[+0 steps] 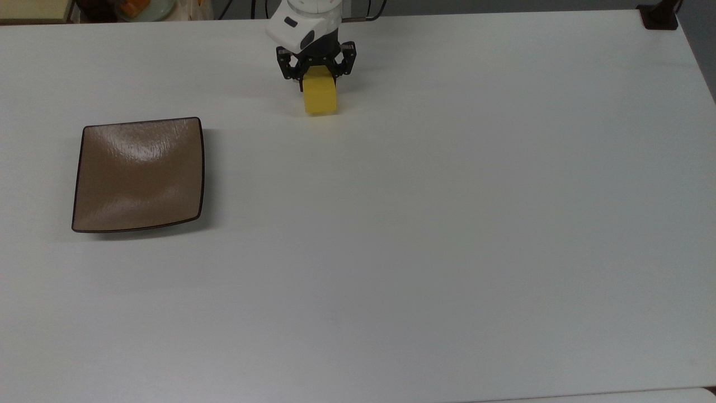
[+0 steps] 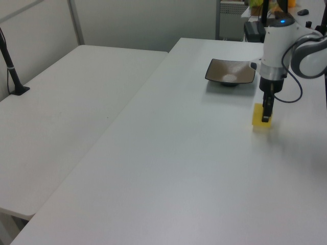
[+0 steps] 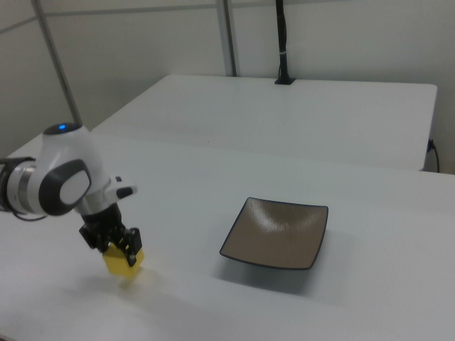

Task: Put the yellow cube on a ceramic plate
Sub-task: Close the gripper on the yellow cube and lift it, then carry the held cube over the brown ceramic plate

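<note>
My gripper [image 1: 319,75] is squeezing the yellow cube [image 1: 320,98] and holding it just above the white table [image 1: 447,196]. The ceramic plate [image 1: 139,174] is sitting well apart, empty.

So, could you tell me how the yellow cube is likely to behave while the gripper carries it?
The yellow cube keeps sharp edges between the fingers, so it is probably stiff. Its matte faces should not slip easily. With flat sides, it is unlikely to roll once set on the ceramic plate.

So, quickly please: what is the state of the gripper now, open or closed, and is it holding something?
Gripper: closed on the yellow cube, which it holds just above the table.
</note>
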`<action>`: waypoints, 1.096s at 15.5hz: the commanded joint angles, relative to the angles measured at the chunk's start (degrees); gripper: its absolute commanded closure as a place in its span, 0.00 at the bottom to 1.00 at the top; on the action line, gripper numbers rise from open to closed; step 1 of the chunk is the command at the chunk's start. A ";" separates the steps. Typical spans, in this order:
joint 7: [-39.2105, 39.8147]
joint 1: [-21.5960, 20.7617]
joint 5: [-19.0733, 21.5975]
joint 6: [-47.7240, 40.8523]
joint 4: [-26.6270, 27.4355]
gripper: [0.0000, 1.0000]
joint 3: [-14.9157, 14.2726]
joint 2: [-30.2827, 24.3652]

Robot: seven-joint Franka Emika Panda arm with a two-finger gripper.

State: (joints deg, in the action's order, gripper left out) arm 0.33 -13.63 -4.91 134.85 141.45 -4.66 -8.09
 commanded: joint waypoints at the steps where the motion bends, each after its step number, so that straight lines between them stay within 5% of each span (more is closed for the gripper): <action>1: -0.86 0.97 -0.28 -11.68 -9.94 0.74 -0.17 -0.35; 6: 3.78 3.52 7.18 -25.75 -24.27 0.74 -0.70 -0.35; 10: 5.90 6.24 8.42 -32.44 -31.49 0.74 -0.79 -0.18; 17: 13.89 14.67 13.07 -34.12 -41.59 0.74 -0.97 4.82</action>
State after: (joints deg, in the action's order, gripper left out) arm 9.47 -2.96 4.79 103.64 106.89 -5.33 -7.88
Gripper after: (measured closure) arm 0.401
